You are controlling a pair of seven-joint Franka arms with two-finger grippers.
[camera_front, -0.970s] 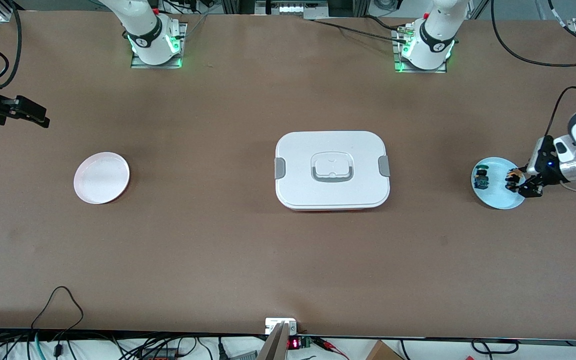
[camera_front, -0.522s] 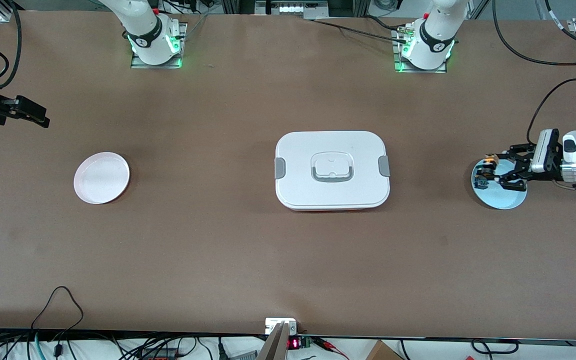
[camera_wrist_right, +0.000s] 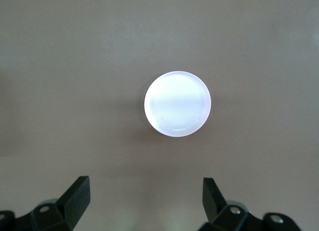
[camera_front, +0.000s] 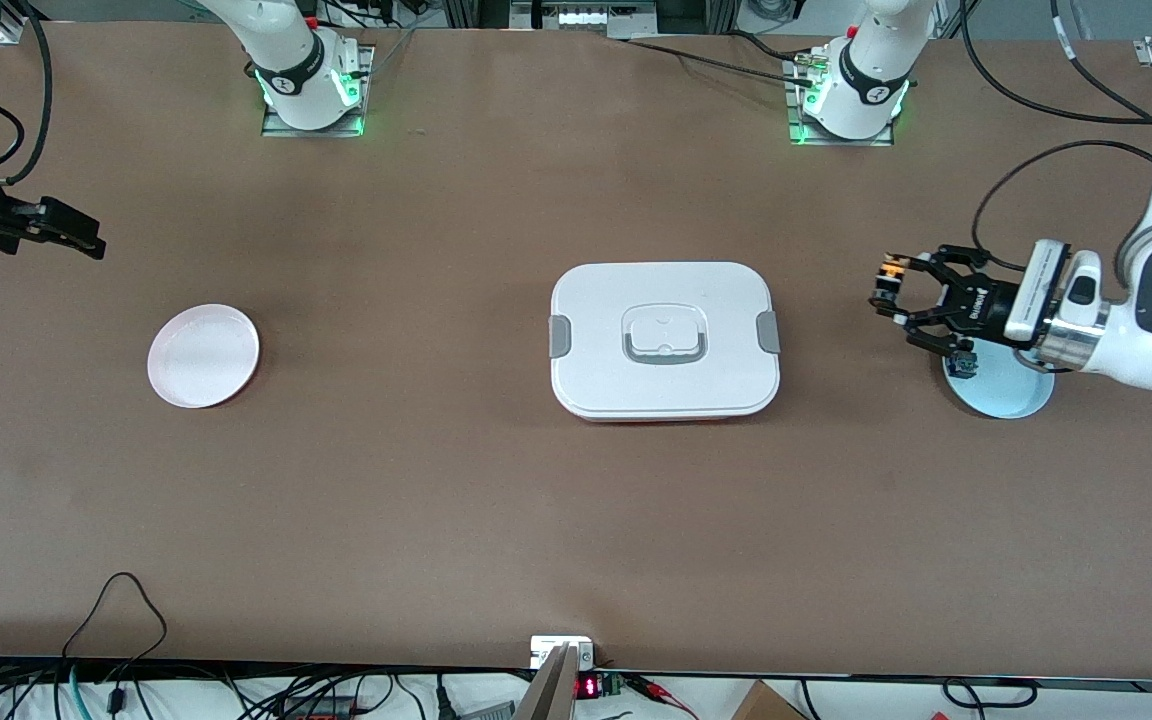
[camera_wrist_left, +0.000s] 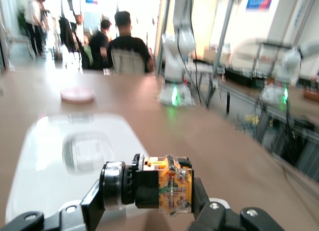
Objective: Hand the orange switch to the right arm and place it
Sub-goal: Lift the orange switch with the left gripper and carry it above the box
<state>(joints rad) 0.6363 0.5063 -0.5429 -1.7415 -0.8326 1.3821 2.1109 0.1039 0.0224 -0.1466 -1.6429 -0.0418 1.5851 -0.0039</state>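
Observation:
The orange switch (camera_wrist_left: 164,183), black barrel with an orange block at one end, lies crosswise between the fingers (camera_wrist_left: 200,200) of my left gripper (camera_wrist_left: 149,191), which is shut on it. In the front view the left gripper (camera_front: 886,285) holds the orange switch (camera_front: 893,267) in the air over bare table, between the blue plate (camera_front: 1011,392) and the white box (camera_front: 664,340). My right gripper (camera_front: 86,238) hangs open at the right arm's end of the table. In its wrist view the right gripper (camera_wrist_right: 146,191) has nothing between its fingers, and the pink plate (camera_wrist_right: 177,104) lies below.
A switch with a dark body (camera_front: 961,366) stays on the blue plate, partly hidden by the left gripper. The white box with grey latches stands mid-table. The pink plate (camera_front: 203,355) lies toward the right arm's end. Cables run along the table's edges.
My left gripper has risen from the blue plate with the orange switch and swung toward the white box, turning level. The right gripper has barely moved.

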